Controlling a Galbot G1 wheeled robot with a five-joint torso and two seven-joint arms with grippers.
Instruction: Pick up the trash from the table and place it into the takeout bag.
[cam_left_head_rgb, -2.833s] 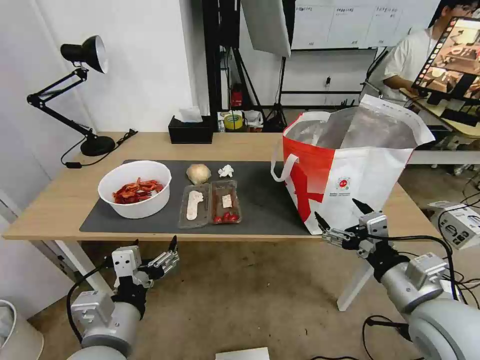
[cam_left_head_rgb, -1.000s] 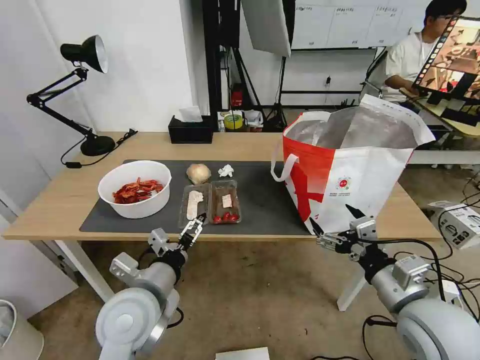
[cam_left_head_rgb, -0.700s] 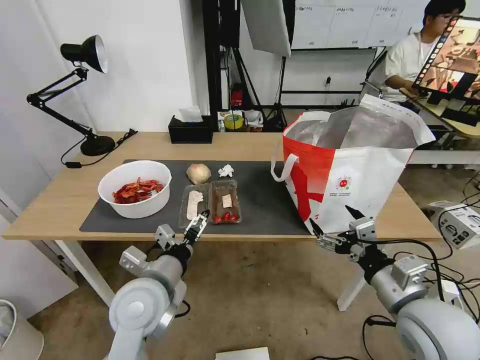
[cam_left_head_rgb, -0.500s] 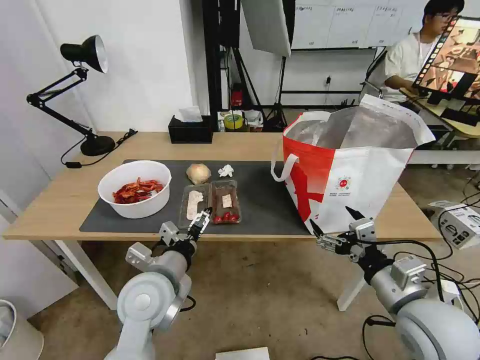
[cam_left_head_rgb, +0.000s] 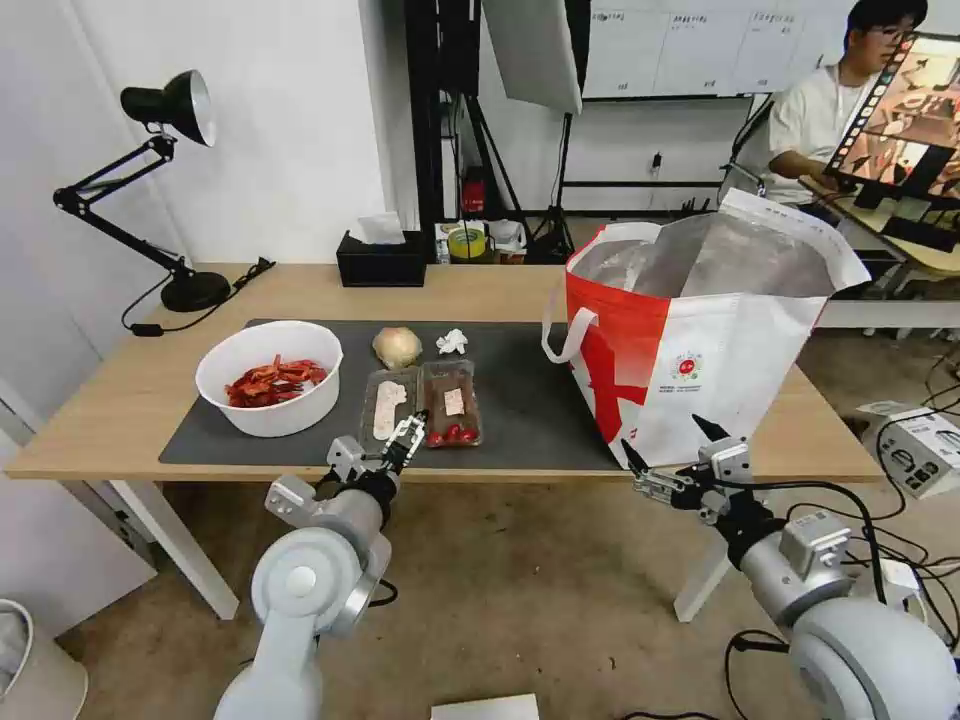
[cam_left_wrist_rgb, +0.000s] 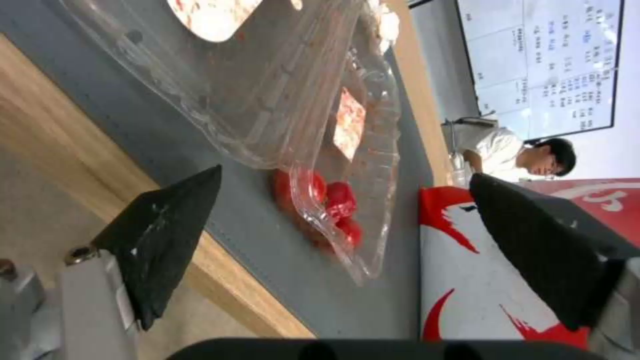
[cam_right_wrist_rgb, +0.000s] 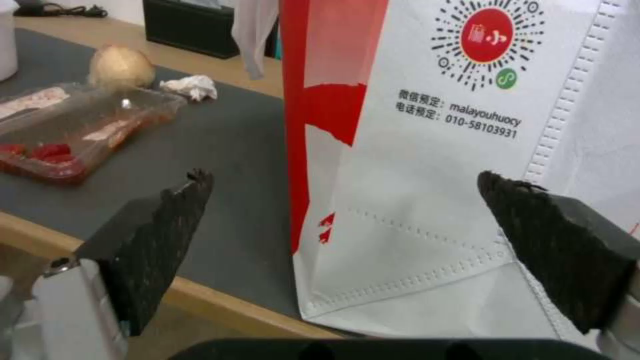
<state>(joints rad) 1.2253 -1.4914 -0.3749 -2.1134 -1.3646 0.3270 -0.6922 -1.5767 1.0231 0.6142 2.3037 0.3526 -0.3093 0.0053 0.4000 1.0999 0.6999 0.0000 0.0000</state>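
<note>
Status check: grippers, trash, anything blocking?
Left gripper open at near edge of clear plastic clamshell tray, nothing gripped. Right gripper open, idle before white-and-red takeout bag. Path unobstructed.

bag (cam_left_head_rgb: 700, 330) interior: hidden behind its foil-lined walls beyond the right gripper (cam_left_head_rgb: 672, 455); bottom edge cut by that gripper's body in the right wrist view. tray (cam_left_wrist_rgb: 280, 105): far end runs off the frame past the left gripper's (cam_left_wrist_rgb: 347, 210) spread jaws. red bits (cam_left_wrist_rgb: 320, 200) between those jaws blur through the plastic. small print under the bag logo (cam_left_head_rgb: 686, 367): unreadable in the head view.
</note>
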